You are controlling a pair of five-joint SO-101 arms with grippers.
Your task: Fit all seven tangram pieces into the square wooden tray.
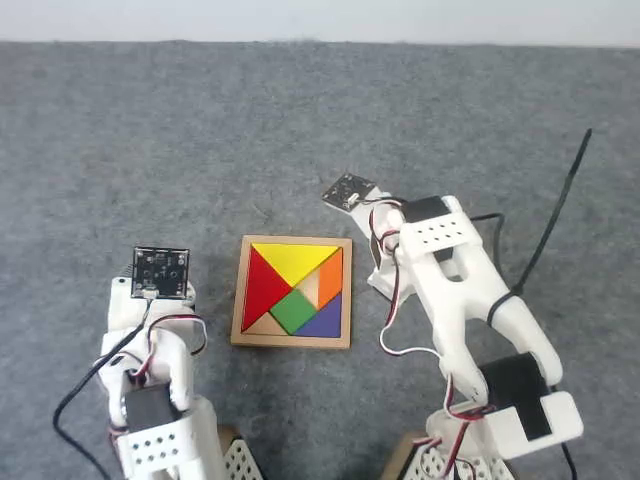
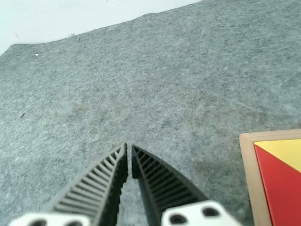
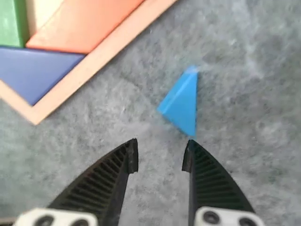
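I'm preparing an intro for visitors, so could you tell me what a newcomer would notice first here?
The brightly coloured pieces in the square wooden tray at the middle of the grey mat stand out first. Next is a light blue triangle lying on the mat outside the tray, just ahead of the open right tool.

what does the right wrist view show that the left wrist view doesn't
Right wrist view, not the left: a light blue triangle lying on the mat outside the tray, just ahead of the open right pincer, plus the orange piece, dark blue piece and green piece seated in the tray. Left wrist view, not the right: the shut left pincer, and the red piece and yellow piece at a tray corner. Both: the grey felt mat and the tray's wooden rim.
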